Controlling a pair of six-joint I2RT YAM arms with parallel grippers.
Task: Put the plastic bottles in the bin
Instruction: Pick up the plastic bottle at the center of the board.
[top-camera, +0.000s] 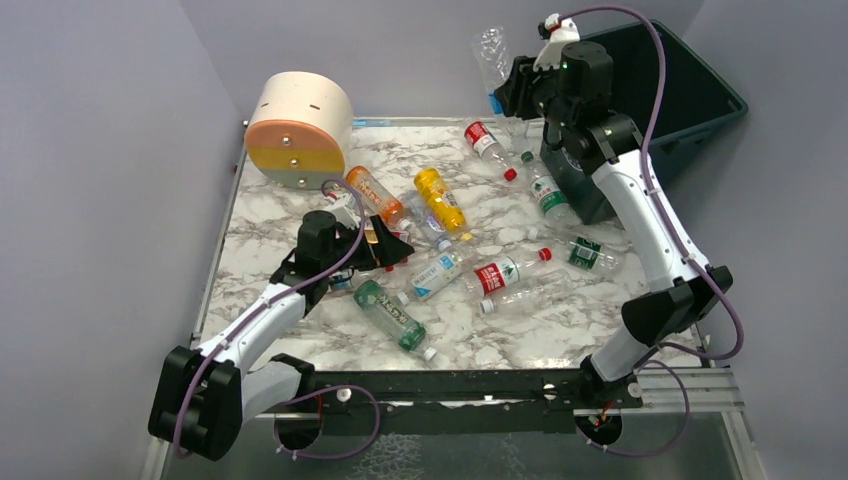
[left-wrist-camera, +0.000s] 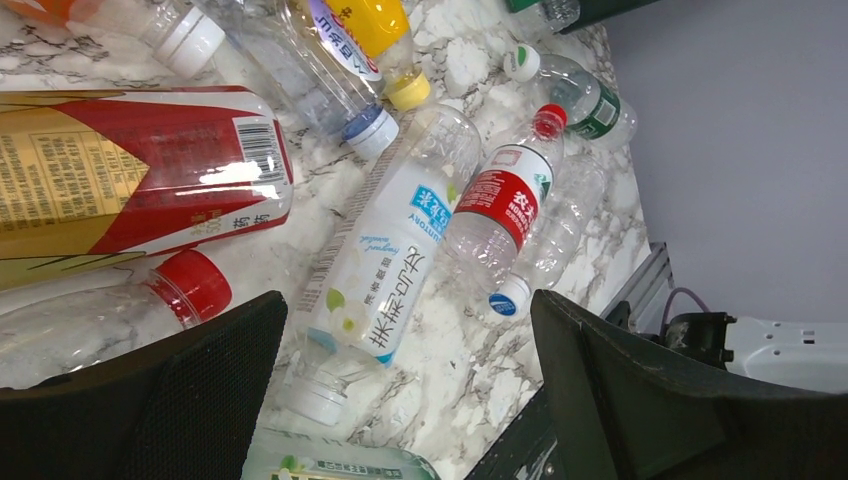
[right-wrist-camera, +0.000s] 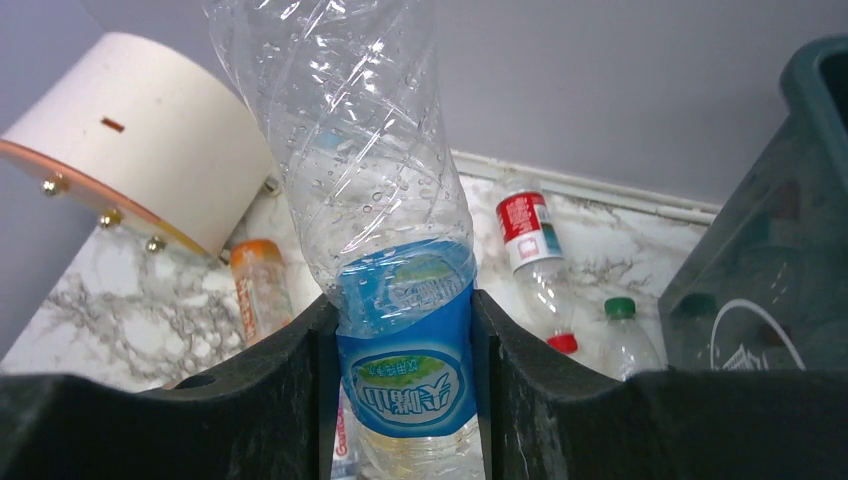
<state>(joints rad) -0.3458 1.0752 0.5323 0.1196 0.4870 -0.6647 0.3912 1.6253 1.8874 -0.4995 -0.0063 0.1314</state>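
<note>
Jutting from between the right jaws, blue-labelled clear bottle (right-wrist-camera: 385, 200)

One dark teal bin (top-camera: 700, 100) stands here, with one cream cylinder (top-camera: 300, 125) well to its left and two robot arms (top-camera: 650, 220). Plastic bottles (top-camera: 505, 272): I count at least twelve. One clear blue-labelled bottle (top-camera: 490, 55) is raised just left of the bin. Ten lie in plain sight on the one marble table (top-camera: 270, 220), left of the bin and nearer than it: one orange bottle (top-camera: 375, 195), one yellow bottle (top-camera: 440, 200), one green-tinted bottle (top-camera: 390, 315), seven clear. One more, the red-and-gold-labelled bottle (left-wrist-camera: 130, 170), lies half hidden farther left of the bin.
</note>
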